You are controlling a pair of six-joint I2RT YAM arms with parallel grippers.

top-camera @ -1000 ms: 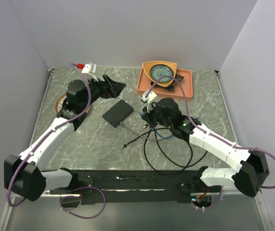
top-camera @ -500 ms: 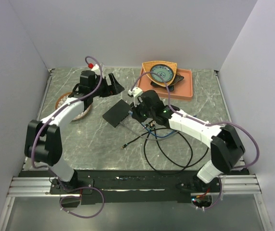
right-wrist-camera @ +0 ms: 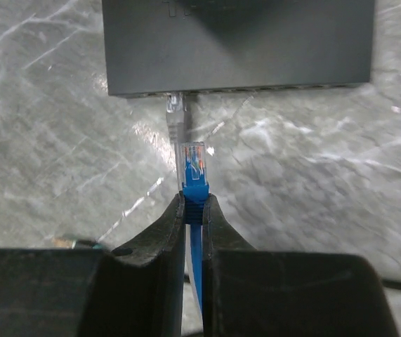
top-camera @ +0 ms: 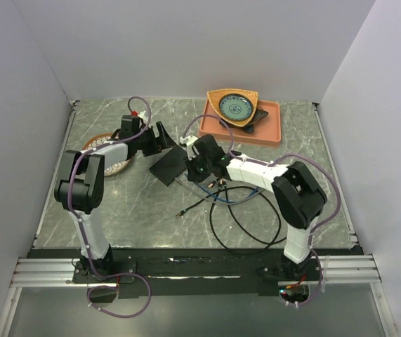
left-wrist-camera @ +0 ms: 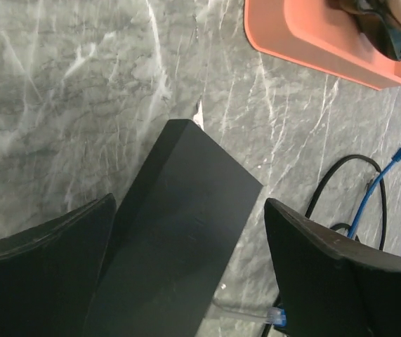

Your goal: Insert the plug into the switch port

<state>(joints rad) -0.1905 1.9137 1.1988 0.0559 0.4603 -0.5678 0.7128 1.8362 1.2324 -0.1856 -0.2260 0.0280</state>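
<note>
The flat black switch box (top-camera: 168,166) lies mid-table. My left gripper (top-camera: 162,137) stands open over its far end, with the box (left-wrist-camera: 179,232) between the wide-apart fingers (left-wrist-camera: 340,281) and a gap on each side. My right gripper (right-wrist-camera: 194,203) is shut on the blue cable just behind its clear plug (right-wrist-camera: 193,163). The plug points at the box's thin edge, where the switch port row (right-wrist-camera: 256,88) runs, and stops a short way off it. A clear connector (right-wrist-camera: 177,109) on a grey lead sits in that edge, just left of the plug's line.
An orange tray (top-camera: 270,133) holding a patterned dish stands at the back right. A woven round mat (top-camera: 105,151) lies at the left. Black cable loops (top-camera: 246,217) and a thin lead with a gold tip (top-camera: 180,213) trail in front of the box.
Both arms have folded inward. The right gripper has carried the plug leftward up to the box's edge. The left gripper has come down nearer over the box's far end.
</note>
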